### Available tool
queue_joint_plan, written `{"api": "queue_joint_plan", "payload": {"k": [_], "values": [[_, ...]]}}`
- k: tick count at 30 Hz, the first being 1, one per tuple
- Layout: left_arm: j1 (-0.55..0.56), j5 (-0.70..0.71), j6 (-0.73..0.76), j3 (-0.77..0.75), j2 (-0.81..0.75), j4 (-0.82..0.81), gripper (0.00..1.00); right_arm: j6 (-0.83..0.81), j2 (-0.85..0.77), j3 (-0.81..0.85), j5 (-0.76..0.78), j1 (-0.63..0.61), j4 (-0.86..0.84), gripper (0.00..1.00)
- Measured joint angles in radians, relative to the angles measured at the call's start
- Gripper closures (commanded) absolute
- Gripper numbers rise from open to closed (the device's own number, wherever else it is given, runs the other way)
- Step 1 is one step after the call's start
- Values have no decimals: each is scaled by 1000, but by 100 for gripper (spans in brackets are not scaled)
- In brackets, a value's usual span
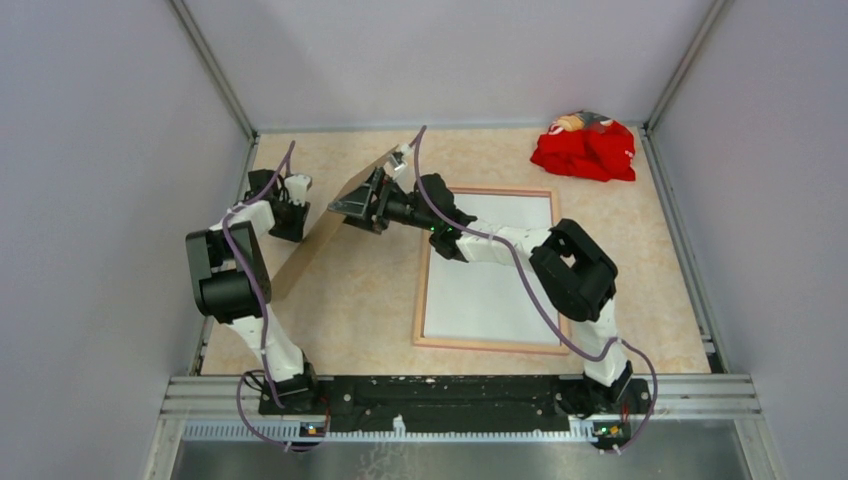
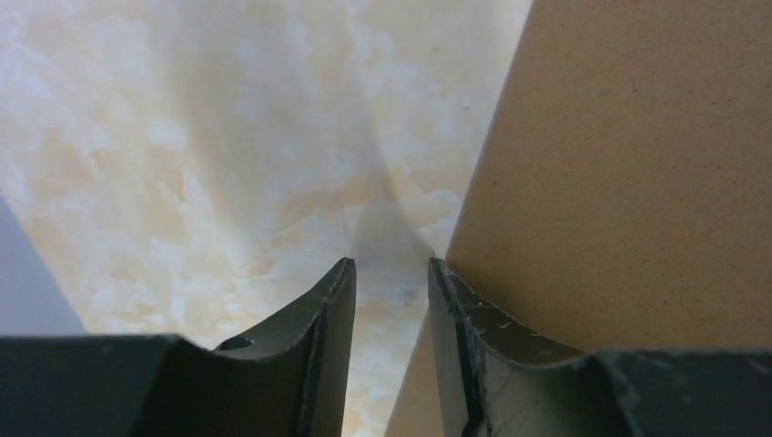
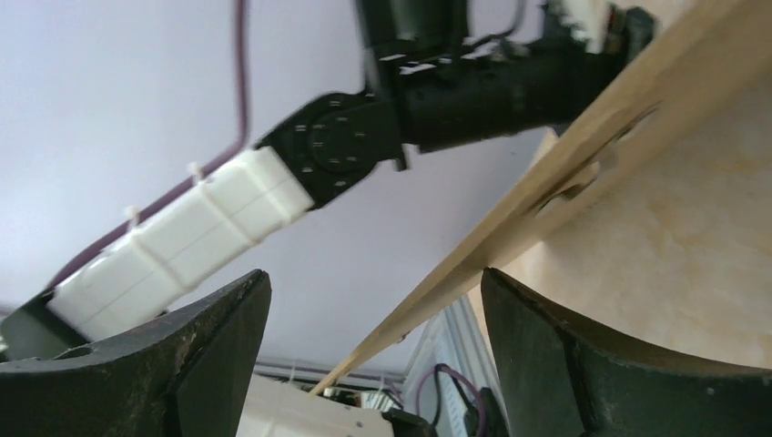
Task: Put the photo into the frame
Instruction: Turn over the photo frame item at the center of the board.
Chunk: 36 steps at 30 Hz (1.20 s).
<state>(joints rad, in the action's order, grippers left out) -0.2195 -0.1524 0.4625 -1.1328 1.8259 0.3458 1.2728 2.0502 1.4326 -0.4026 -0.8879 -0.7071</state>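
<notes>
While photo (image 1: pixel 492 290) lies white-side-up in frame (image 1: pixel 488 345), right hand (image 3: pixel 373 300) gapes around board (image 1: pixel 310 250); left hand (image 2: pixel 391 269) half-open, empty.

Matt brown board (image 2: pixel 637 164) — pale wooden frame (image 1: pixel 490 346)

**Board Propped at Left, Frame Flat at Right**

The frame (image 1: pixel 421 290) lies flat on the table (image 1: pixel 350 320), right of centre; the photo (image 1: pixel 495 270) lies inside its rails; the backing board (image 1: pixel 305 262) stands tilted to the frame's left, running from near left towards far middle; the left gripper (image 1: pixel 292 212) is on the board's left side, the right gripper (image 1: pixel 352 208) on its right, its arm crossing the frame's far-left corner; a crumpled cloth (image 1: pixel 585 152) sits behind the frame's far-right corner.
</notes>
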Motion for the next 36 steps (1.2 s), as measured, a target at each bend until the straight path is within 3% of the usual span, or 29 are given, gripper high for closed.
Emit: {"api": "queue_joint_plan", "payload": {"k": [3,5,8,10,11,13,15,20,26,30,36], "values": [[3,-16,-4,2,-2,10,56,-19,-11,-35,48,0,74,34],[5,-22,-7,2,-3,15,52,-40,-22,-54,84,0,148,51],[5,-27,-10,-3,-5,31,34,-80,-39,-57,136,1,272,83],[5,-13,-3,-13,-4,40,23,-92,-69,-56,165,2,387,97],[4,-3,1,-19,-4,48,17,-96,-85,-56,182,4,459,100],[5,14,17,-35,-4,75,3,-92,-102,-56,203,11,577,100],[6,-7,22,-63,-10,122,2,-87,-106,-53,208,24,648,100],[59,-214,44,-201,-79,345,2,-98,-106,11,195,53,718,100],[98,-487,144,-428,-216,476,2,-137,-89,216,150,180,875,100],[152,-616,287,-401,-415,507,1,-110,-84,318,144,305,924,100],[254,-711,517,-190,-736,523,1,-12,-89,328,171,396,966,100]]}}
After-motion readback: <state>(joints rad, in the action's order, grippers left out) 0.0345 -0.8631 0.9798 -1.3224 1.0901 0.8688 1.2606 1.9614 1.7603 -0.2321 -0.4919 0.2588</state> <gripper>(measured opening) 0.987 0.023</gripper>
